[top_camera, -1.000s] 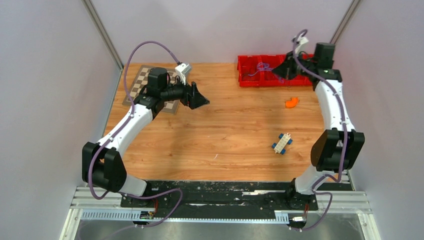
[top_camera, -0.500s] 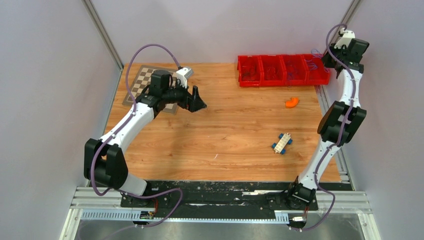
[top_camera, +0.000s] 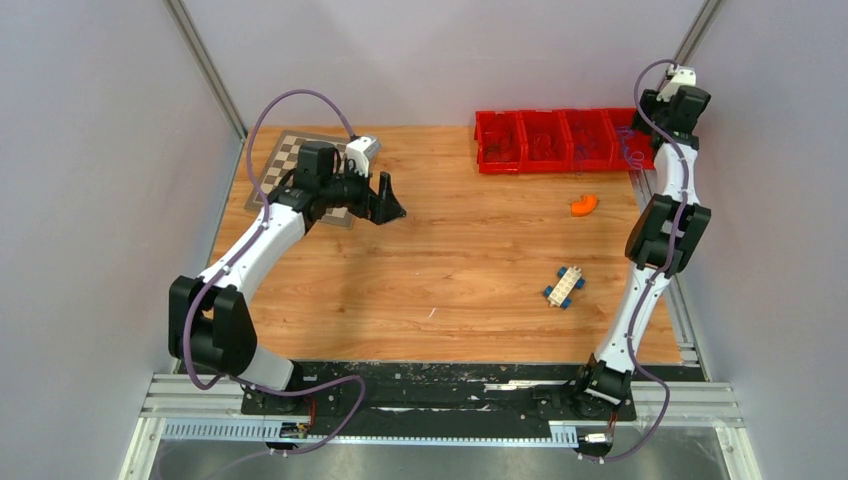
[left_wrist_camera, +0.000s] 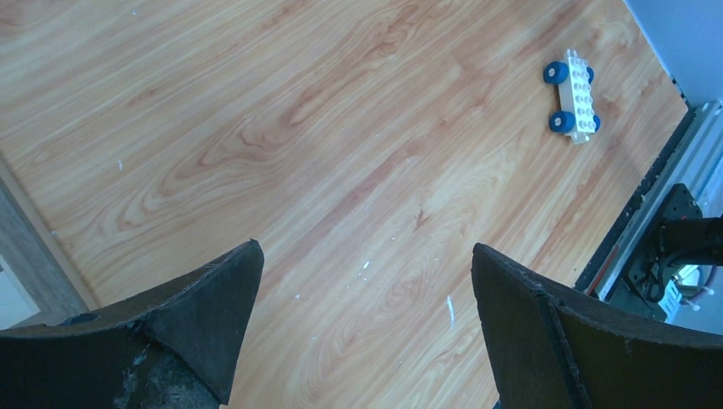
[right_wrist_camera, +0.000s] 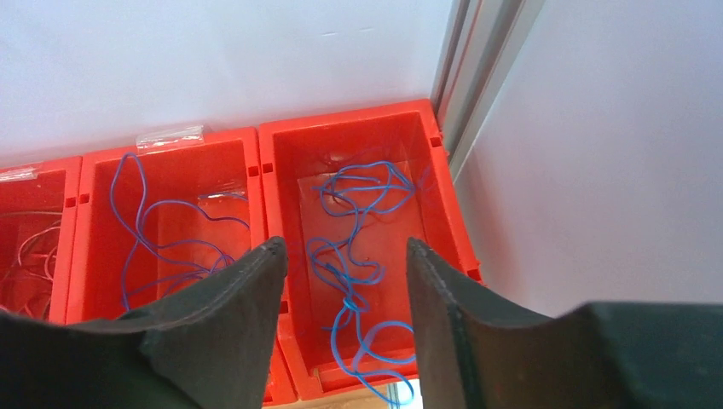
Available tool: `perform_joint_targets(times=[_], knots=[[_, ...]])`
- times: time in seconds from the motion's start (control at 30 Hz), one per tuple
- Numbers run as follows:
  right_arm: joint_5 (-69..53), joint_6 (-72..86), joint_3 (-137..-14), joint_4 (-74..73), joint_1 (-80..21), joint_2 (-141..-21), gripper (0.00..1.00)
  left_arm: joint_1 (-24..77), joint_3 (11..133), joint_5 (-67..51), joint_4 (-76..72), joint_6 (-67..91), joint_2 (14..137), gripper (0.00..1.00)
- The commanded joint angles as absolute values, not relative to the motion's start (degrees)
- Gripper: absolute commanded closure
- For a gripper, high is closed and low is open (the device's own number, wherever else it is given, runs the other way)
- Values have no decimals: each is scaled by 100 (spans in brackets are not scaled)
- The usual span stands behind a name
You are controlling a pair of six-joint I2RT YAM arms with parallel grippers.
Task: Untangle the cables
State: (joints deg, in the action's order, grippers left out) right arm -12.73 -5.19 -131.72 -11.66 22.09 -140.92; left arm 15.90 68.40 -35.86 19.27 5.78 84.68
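Hovering my right gripper [right_wrist_camera: 345,247] partly open, holding nothing | cables [right_wrist_camera: 349,303] lying below it in bin [right_wrist_camera: 448,213] | left gripper [left_wrist_camera: 365,250] gaping, empty

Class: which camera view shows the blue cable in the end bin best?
The right wrist view: the cable lies looped and knotted in the end bin, close up. The top view gives only a faint squiggle there. The left wrist view shows none of it.
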Motion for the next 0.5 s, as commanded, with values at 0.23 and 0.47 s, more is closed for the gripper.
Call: perform_joint_targets(times=[0.23,0.47], knots=[[-3216,-478,-11996,-699,2197,-12388,10,1328,7824,-3453,2894,14,8734,0],[-4555,-1063,-10801,-2033,2137,-10693,0,954,9538,-3253,5125,-968,9265,0]])
